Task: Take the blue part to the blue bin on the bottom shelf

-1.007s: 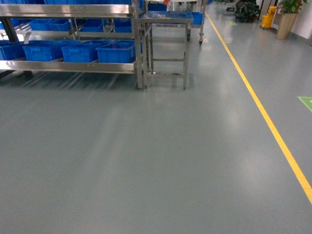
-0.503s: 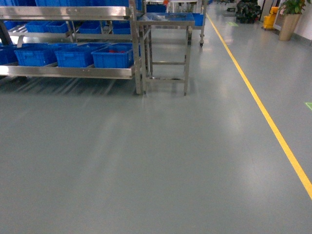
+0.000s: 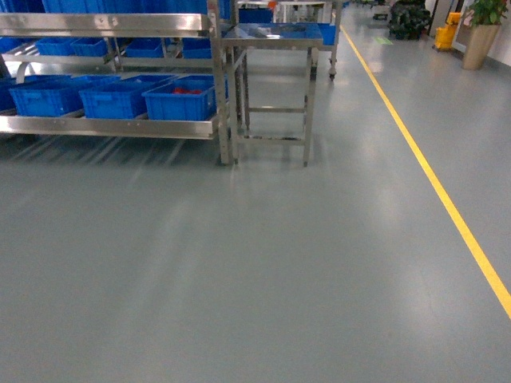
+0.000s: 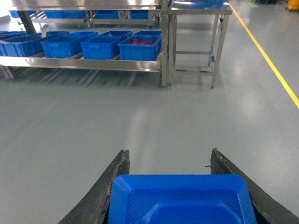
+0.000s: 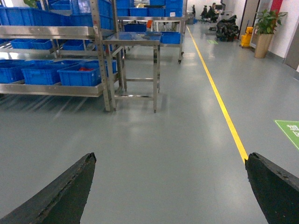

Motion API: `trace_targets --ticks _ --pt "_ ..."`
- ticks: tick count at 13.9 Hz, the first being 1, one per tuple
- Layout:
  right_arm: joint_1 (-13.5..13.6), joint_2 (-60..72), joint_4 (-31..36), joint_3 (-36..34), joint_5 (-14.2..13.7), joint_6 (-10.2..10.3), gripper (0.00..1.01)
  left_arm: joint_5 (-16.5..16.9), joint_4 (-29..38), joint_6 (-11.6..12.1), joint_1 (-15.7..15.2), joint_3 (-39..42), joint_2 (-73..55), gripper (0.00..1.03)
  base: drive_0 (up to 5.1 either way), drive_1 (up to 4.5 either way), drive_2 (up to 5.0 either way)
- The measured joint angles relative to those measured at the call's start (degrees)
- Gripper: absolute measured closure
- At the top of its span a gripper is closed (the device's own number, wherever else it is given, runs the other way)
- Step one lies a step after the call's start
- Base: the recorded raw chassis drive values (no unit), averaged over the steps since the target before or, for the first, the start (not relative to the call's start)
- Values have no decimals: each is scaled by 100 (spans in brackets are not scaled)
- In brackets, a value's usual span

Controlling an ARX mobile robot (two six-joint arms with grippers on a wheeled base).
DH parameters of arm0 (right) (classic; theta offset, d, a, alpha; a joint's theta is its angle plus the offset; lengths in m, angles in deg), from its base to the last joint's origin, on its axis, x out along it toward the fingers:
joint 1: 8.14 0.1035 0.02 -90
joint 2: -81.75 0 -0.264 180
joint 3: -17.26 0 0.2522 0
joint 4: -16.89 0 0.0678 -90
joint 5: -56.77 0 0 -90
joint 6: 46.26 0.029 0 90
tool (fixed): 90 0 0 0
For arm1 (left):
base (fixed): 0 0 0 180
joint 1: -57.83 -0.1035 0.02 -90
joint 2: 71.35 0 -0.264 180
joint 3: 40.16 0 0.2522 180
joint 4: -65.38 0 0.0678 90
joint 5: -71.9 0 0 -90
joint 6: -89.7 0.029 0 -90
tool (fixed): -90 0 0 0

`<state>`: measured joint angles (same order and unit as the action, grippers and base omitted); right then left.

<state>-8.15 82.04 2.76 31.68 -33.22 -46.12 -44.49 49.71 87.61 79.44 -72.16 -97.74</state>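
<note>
The bottom shelf [image 3: 112,126] is sitting at the upper left, holding blue crates. The blue bin [image 3: 112,100] is standing beside a crate [image 3: 182,100] with red things in it. Only the right wrist view is showing a green floor sign [image 5: 290,130], too blurry to read. Only the left wrist view is showing the blue part [image 4: 180,200], at the bottom, with the left gripper [image 4: 169,153] squeezing its sides. The right gripper [image 5: 170,156] is staying wide apart, holding nothing.

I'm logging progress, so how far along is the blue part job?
Done: the blue part sits in the left gripper, apparently picked. In hand: carrying it; open floor separates the robot from the bottom shelf. Left: placing it in the blue bin. The right gripper is open, empty.
</note>
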Motion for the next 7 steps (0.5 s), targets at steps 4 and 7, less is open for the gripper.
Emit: trace_targets --ticks 4,7 --pt "0 0 -2 0 0 0 3 2 -7 0 0 0 0 60 -11 384 -406" --pt "0 0 0 0 0 0 3 4 -13 0 0 0 -2 60 -11 384 -406"
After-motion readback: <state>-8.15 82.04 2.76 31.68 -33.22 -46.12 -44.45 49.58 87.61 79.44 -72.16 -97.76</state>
